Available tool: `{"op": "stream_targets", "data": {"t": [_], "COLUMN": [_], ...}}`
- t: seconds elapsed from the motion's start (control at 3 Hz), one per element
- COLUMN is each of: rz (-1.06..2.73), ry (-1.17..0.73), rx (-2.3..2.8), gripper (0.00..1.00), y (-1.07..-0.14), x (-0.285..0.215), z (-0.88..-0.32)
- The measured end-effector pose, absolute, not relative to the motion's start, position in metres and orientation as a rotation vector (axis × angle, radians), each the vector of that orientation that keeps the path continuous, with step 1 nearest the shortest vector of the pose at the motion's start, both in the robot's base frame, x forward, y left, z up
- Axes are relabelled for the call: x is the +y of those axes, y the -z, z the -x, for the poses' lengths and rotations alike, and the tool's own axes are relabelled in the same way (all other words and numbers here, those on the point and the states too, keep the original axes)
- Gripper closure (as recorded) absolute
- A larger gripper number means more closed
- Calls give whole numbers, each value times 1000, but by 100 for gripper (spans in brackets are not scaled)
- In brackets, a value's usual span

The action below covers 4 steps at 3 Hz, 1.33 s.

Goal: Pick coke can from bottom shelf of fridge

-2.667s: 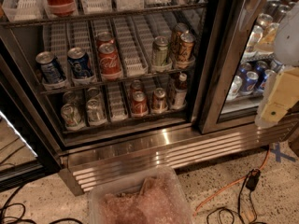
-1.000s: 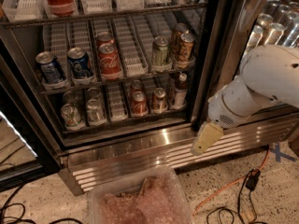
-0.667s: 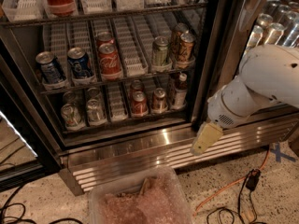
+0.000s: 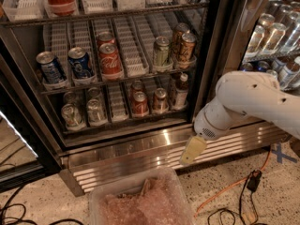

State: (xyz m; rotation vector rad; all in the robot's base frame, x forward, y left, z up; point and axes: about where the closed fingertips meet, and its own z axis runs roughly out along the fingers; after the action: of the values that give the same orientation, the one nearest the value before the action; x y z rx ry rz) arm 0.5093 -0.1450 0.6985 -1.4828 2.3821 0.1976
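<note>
While the gripper (image 4: 192, 150) hangs below, no shadow dims the coke can (image 4: 139, 104).

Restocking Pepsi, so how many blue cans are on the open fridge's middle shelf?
2, side by side at the left end of the middle shelf: left can, right can. Others may hide behind them. The gripper hangs low, before the steel base.

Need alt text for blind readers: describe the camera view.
The robot's gripper hangs before the fridge's steel base panel, below and right of the bottom shelf, where a red coke can stands upright among other cans.
</note>
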Motion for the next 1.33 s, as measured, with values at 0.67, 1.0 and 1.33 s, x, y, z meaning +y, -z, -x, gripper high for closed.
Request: {"op": "stream_targets", "data": {"t": [0.67,1.0,1.33], "rz": [1226,1183,1183], "ry": [-290,-284,-284], "rx": [2509,2487,2487], "gripper": [0,0,0], "y": [-596,-600,-600], "x": [-130,-127,-127], "z": [-514,-524,-524]}}
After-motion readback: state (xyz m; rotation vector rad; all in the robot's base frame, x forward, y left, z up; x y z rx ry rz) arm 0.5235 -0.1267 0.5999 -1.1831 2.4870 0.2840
